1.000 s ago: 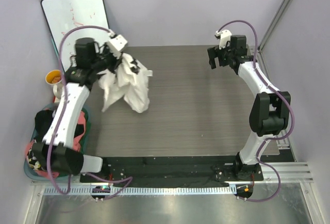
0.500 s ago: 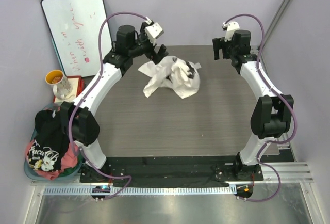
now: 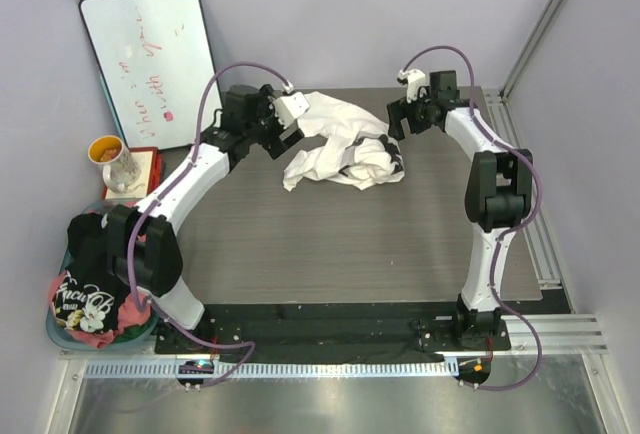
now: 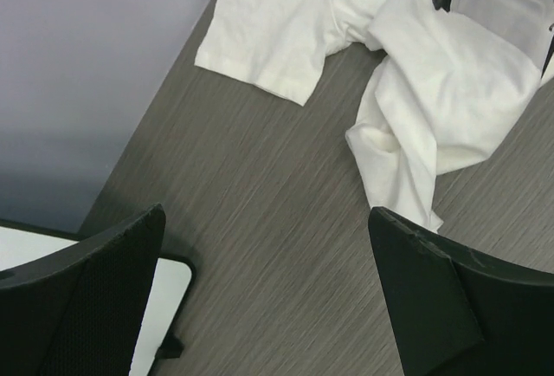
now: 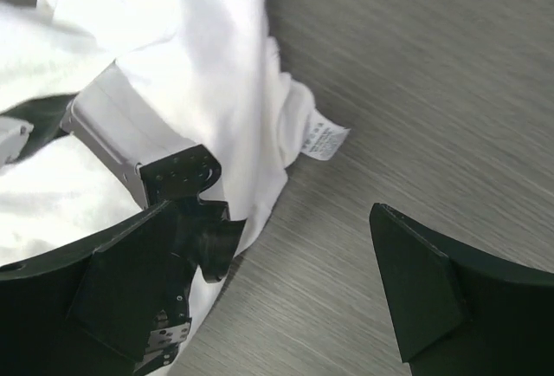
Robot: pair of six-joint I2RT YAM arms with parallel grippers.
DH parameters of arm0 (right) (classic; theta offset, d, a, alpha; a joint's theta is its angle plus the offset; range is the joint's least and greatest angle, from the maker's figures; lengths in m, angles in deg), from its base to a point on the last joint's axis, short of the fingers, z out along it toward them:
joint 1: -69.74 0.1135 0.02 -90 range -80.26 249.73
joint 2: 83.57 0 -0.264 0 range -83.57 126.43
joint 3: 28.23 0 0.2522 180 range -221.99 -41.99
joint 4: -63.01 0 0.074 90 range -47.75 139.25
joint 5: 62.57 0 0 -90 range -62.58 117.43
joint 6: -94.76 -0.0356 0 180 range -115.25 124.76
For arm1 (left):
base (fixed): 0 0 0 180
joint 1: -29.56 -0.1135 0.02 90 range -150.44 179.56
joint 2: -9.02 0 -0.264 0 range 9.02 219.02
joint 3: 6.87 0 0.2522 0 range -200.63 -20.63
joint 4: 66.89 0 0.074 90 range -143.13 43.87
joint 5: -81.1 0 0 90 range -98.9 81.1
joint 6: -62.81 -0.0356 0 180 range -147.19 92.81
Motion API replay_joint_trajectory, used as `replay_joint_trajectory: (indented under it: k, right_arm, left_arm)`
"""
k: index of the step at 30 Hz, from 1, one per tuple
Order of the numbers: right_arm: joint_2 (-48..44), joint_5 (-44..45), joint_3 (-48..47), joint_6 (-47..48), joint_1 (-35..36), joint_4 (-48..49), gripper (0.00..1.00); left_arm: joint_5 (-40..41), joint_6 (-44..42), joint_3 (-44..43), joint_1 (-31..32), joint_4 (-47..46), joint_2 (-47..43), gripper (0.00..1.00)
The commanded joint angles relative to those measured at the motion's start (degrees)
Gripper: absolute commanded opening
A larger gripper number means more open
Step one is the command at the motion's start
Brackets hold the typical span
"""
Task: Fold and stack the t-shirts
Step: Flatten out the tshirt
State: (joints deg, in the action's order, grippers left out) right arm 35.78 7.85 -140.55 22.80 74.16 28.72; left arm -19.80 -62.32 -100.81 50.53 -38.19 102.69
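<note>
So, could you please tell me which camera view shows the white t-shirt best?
The top external view: the whole white t-shirt lies crumpled on the table. The left wrist view shows only a sleeve and some folds; the right wrist view, a bunched edge with its care label.

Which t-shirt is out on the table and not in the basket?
The white t-shirt, crumpled on the dark table. The black one and the pink-red one lie bundled in the basket beside it.

A whiteboard (image 3: 148, 59) leans by the desk's far-left corner, with a mug (image 3: 112, 159) and a teal-rimmed basket (image 3: 55, 331) off its left edge.
</note>
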Motion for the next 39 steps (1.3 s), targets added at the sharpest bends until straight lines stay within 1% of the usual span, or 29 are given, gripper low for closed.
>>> replay_joint_trajectory:
  k: [1, 4, 7, 11, 18, 24, 25, 26, 27, 28, 32, 33, 36, 39]
  right_arm:
    - [1.4, -8.4, -7.7, 12.3, 0.8, -14.1, 0.98]
    - [-0.2, -8.5, -5.7, 19.4, 0.9, -17.9, 0.98]
    - [-3.9, -8.0, -1.2, 24.1, 1.0, -19.4, 0.99]
    - [-8.2, -7.5, 4.2, 27.4, 0.9, -21.1, 1.00]
    - [-12.4, -6.5, 6.7, 26.8, 0.9, -21.4, 1.00]
    - [-13.9, -5.8, 6.5, 26.0, 1.0, -21.6, 1.00]
    - [-14.1, -5.7, 7.1, 26.2, 0.9, -21.7, 1.00]
    - [-14.4, -5.5, 7.4, 26.5, 1.0, -21.9, 1.00]
    - [-14.6, -5.5, 7.9, 28.0, 1.0, -22.6, 1.00]
    - [-15.3, -5.4, 9.3, 28.9, 0.9, -23.0, 1.00]
    - [-16.4, -6.2, 12.4, 34.9, 1.1, -26.4, 1.00]
    - [-16.6, -6.4, 13.5, 36.3, 1.2, -26.7, 1.00]
    - [-16.8, -7.4, 15.2, 38.1, 1.7, -26.9, 1.00]
    - [-16.1, -7.7, 15.9, 37.6, 2.6, -24.2, 1.00]
  left_arm:
    - [-3.1, -5.0, -0.1, -0.1, 1.1, 2.1, 1.00]
    - [-7.4, -7.7, -1.3, -0.1, 6.3, 4.0, 1.00]
    - [-11.1, -9.2, -2.2, -0.1, 10.3, 6.3, 1.00]
    - [-13.4, -11.5, -2.5, 0.7, 12.6, 9.2, 1.00]
    - [-9.2, -11.9, -6.4, 1.7, 12.2, 18.3, 1.00]
    - [-5.1, -11.0, -8.1, 1.9, 9.2, 22.8, 0.99]
    - [-4.8, -11.1, -8.4, 1.9, 9.1, 23.7, 0.77]
    - [-4.4, -11.0, -9.0, 1.9, 9.1, 24.1, 0.49]
    - [-3.6, -10.6, -9.3, 1.9, 9.1, 24.3, 0.19]
    - [-3.2, -10.4, -9.5, 1.9, 9.1, 24.3, 0.00]
    - [-1.1, -9.2, -11.8, 1.7, 10.4, 21.8, 0.00]
    - [-1.1, -7.6, -12.8, 1.3, 10.8, 21.2, 0.00]
    - [-1.7, -3.4, -16.5, 0.2, 11.2, 19.0, 0.00]
    - [-2.4, -2.5, -19.5, 0.0, 12.9, 18.6, 0.00]
